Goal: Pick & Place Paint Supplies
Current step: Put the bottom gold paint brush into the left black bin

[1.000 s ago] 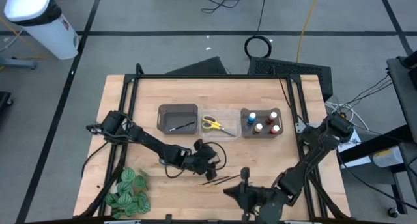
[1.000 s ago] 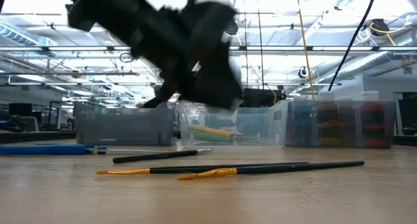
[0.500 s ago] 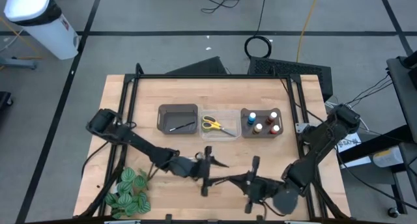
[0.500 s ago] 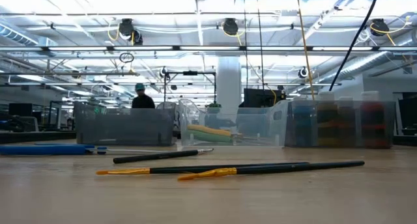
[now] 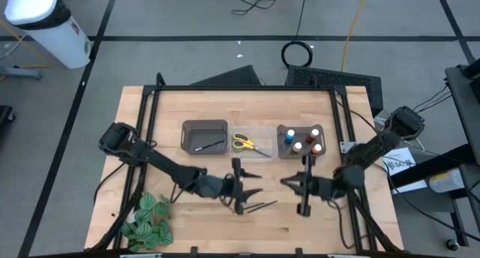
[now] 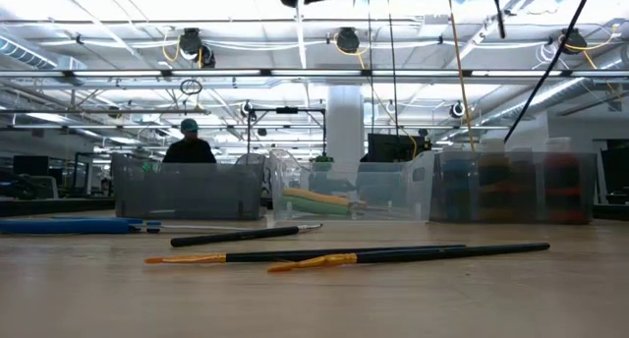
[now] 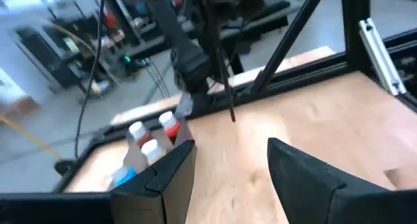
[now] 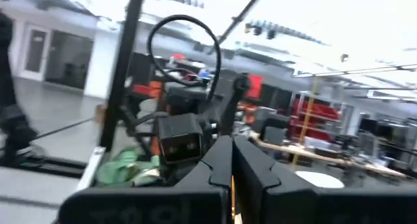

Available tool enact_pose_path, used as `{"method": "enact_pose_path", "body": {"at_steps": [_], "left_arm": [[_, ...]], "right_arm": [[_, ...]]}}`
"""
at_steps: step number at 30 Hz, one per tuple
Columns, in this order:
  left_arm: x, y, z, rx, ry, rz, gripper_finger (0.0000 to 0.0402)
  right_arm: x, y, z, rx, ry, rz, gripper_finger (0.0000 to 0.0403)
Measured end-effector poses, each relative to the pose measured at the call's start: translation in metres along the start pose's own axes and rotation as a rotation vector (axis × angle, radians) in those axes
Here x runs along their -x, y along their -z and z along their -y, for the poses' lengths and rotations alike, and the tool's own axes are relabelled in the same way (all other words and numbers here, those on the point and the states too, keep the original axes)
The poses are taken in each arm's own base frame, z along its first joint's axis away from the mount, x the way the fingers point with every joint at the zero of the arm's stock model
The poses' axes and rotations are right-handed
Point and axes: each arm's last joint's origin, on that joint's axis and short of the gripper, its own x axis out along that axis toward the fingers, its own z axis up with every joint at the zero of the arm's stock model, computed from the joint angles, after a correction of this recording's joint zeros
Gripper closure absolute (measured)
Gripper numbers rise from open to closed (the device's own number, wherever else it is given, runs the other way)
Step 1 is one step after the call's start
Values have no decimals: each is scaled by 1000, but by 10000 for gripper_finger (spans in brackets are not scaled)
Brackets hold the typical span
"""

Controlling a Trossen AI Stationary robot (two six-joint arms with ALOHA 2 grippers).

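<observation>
We risk nudging the loose brushes near the tabletop's front edge, because our left gripper hovers above them, fingers spread and empty. Our right gripper hangs beside it, fingers pressed together on what looks like a thin brush.

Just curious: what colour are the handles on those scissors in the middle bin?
Yellow; the scissors show best in the high view.
</observation>
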Motion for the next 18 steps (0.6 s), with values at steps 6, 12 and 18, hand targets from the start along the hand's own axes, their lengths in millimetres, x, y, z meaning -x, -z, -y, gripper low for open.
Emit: {"method": "enact_pose_path", "body": {"at_steps": [6,12,18], "left_arm": [[7,8,-56,145,213,25,199],[37,38,-93,252,192,97,199],[35,48,-100,329,200,259,199]], "right_arm": [[-3,1,25,19,63,11,403],[-13,5,39,16,57,43,403],[-29,18,60,-30,7,57,403]]}}
